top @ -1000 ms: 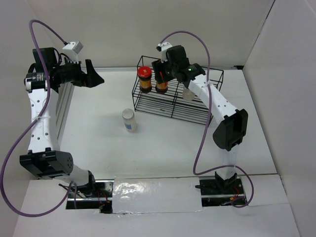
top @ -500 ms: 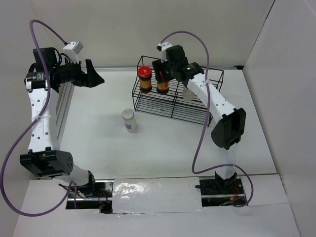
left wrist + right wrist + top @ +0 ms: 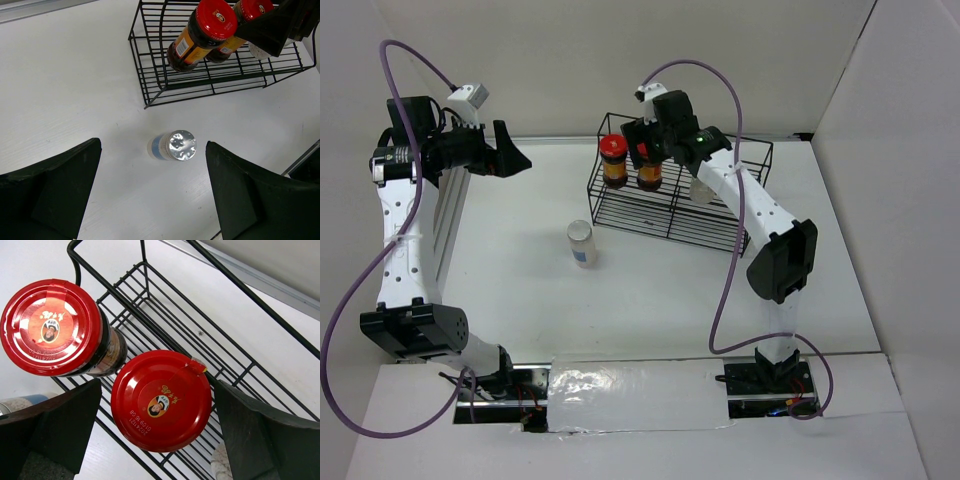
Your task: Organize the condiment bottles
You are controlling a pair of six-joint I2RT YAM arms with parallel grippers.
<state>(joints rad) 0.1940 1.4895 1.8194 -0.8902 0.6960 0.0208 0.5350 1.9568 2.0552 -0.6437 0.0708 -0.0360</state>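
Two red-capped jars with brown contents stand in a black wire rack (image 3: pixel 720 225): one at its left end (image 3: pixel 612 160), the other (image 3: pixel 650 172) beside it. My right gripper (image 3: pixel 648 150) is open right above the second jar; in the right wrist view its fingers straddle that cap (image 3: pixel 160 407) with small gaps. A whitish jar (image 3: pixel 703 188) stands further right in the rack, mostly hidden by the right arm, its cap unseen. The pale-capped, blue-label jar (image 3: pixel 581 243) stands on the table in front of the rack. My left gripper (image 3: pixel 516 145) is open and empty, high at the far left.
In the left wrist view the rack (image 3: pixel 150 85) lies beyond the blue-label jar (image 3: pixel 174 145), with the right gripper's finger (image 3: pixel 270 30) over it. A metal rail (image 3: pixel 450 220) runs along the left edge. White walls enclose the table.
My right gripper has shifted slightly left and back over the second red-capped jar. The jar stays in the rack. The left arm has not moved.
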